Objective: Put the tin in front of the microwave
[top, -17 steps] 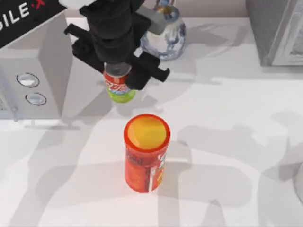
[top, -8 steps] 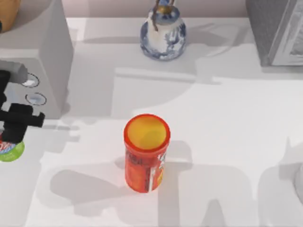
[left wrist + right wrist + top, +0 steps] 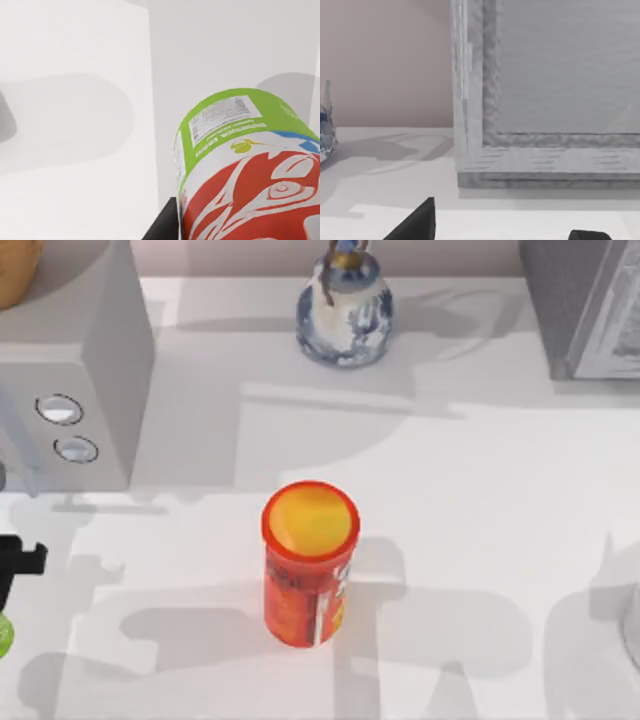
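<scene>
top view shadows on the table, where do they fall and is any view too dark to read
Top view: soft grey shadows cross the white table, one streak beside the orange canister and another under the microwave. Left wrist view: a broad pale shadow lies beyond the tin. Right wrist view: a faint shadow stretches along the table beside the grey box. No view is dark.

left gripper (image 3: pixel 8 575) is way out at the table's left edge, clamped round the tin (image 3: pixel 250 170); right gripper's (image 3: pixel 502 235) fingers sit spread apart

White table (image 3: pixel 480 540): microwave (image 3: pixel 70 370), orange canister (image 3: pixel 308 565), vase (image 3: pixel 345 310), grey box (image 3: pixel 585 305).
</scene>
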`<state>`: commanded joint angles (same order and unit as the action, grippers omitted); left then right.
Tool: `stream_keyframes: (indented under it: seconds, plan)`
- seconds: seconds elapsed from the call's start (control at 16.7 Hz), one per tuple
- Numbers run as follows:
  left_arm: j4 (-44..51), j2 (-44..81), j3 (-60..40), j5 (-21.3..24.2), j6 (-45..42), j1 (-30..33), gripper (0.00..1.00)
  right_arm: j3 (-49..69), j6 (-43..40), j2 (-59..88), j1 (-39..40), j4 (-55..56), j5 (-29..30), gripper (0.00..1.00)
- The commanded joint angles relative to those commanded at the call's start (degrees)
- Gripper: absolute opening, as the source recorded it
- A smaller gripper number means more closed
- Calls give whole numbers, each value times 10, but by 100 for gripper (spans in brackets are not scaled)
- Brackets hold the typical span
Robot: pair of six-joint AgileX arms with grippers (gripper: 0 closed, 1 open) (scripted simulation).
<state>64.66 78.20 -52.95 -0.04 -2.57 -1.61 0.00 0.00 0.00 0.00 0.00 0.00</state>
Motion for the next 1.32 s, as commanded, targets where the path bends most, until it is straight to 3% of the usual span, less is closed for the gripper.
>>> stream_keyframes:
  seconds: [0.72,1.32]
  plan:
    - [-19,4,15,0,0,0,0,0,0,0,0,0,0,100]
    - [-19,4,15,0,0,0,75,0,0,0,0,0,0,100]
